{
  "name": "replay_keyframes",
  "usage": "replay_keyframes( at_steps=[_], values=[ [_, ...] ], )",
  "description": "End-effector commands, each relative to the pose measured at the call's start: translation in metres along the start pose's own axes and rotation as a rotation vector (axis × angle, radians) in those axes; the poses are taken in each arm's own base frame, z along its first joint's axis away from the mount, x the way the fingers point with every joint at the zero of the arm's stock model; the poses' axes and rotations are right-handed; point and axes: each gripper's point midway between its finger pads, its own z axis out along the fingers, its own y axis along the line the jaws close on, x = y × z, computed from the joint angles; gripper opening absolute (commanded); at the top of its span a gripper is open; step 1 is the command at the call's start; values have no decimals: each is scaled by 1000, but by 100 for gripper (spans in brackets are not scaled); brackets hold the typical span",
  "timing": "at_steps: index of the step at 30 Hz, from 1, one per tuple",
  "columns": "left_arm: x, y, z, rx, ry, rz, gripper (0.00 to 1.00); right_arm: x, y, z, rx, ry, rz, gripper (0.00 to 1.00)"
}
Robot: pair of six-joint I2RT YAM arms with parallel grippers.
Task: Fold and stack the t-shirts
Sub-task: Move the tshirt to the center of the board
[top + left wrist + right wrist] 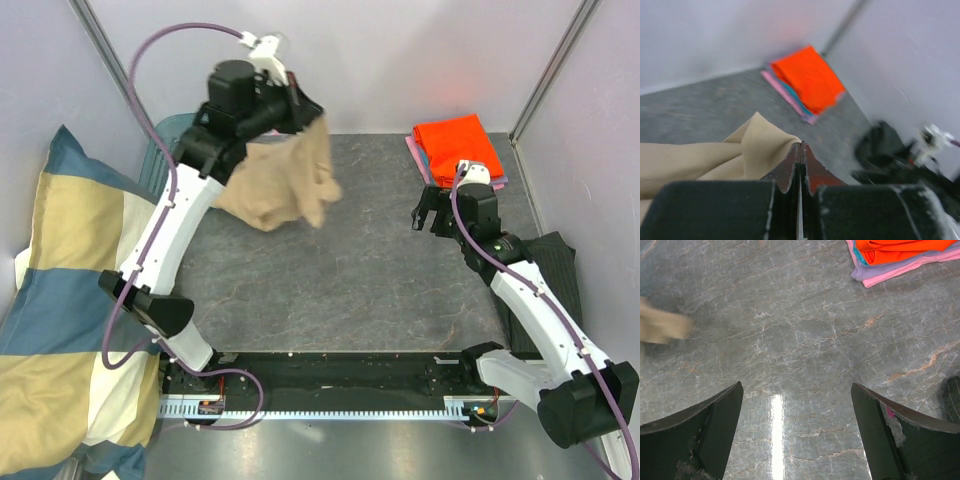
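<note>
The left tool [296, 100] is clamped shut on a pinch of the tan t-shirt [283, 180], which hangs bunched in the air above the worktop [330, 290], well apart from the folded stack [455, 145] in the far corner. The right tool [432, 212] hovers empty with its jaws spread wide, just on the near side of that stack. The step in hand looks like laying the shirt out for folding. To do it well, the left tool should lower the cloth onto bare surface clear of the stack, dragging so the lowest edge lands first and the body spreads rather than heaps. The right tool could take a second edge and pull it flat. The tan cloth is soft, matte cotton, limp and gathered into deep drapes, so it is likely to slide and crumple. The stack is neat and rectangular, bright orange on top with pink and blue edges beneath. The worktop is smooth, grey and stone-patterned, with a slight gloss.
</note>
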Motion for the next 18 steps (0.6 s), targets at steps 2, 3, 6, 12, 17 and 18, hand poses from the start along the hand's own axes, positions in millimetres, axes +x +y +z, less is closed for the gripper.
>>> replay_keyframes(
  at_steps=[2, 3, 6, 12, 17, 18],
  values=[
    [-19, -95, -53, 198, -75, 34, 2, -3, 2, -8, -16, -25, 5, 98],
    [-13, -106, -57, 218, -59, 31, 2, -1, 1, -7, -11, -20, 4, 98],
    [-19, -126, -74, 259, -76, 36, 2, -3, -3, -10, 11, -32, 3, 98],
    [-12, -119, -86, 197, -64, 42, 2, -7, -12, -13, 55, -59, 19, 98],
    [61, -65, -57, 14, 76, 47, 2, 0, -14, -13, 60, -43, 19, 98],
    [71, -55, -52, -24, 86, 47, 2, 1, -14, -13, 61, -40, 17, 98]
  ],
)
